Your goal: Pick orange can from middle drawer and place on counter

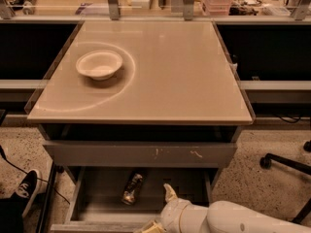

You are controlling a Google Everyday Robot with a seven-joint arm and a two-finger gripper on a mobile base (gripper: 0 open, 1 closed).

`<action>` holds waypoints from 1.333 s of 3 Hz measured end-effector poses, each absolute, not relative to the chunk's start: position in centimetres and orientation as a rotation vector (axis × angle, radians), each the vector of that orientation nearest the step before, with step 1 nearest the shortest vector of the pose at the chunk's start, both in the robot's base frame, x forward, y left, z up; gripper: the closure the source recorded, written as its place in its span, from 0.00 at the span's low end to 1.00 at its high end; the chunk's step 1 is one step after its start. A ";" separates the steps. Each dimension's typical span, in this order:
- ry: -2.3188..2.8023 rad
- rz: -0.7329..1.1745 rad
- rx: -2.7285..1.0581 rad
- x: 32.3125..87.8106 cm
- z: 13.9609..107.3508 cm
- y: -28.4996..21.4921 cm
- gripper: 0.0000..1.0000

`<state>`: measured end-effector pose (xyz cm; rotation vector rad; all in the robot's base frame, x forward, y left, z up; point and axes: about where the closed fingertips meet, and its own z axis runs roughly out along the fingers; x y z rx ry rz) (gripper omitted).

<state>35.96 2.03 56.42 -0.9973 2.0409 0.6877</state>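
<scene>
Gripper (159, 208) on the white robot arm (243, 220) sits at the bottom centre of the frame, over the front of the pulled-out wide shallow grey metal drawer (97, 198). Its jaws are spread apart with nothing in them. The slim shiny orange-brown drink can (132, 188) lies on the drawer floor just left of the upper finger, not touching it. The big glossy beige counter (170, 72) above has a small white bowl (99, 64) toward its upper left.

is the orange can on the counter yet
No, the orange can lies in the middle drawer, with the gripper low beside it.
</scene>
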 end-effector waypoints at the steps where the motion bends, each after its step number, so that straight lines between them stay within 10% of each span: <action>1: 2.050 0.711 -0.978 35.8 55.6 2.3 0.00; 4: 1.983 0.728 -1.021 39.0 52.8 4.9 0.00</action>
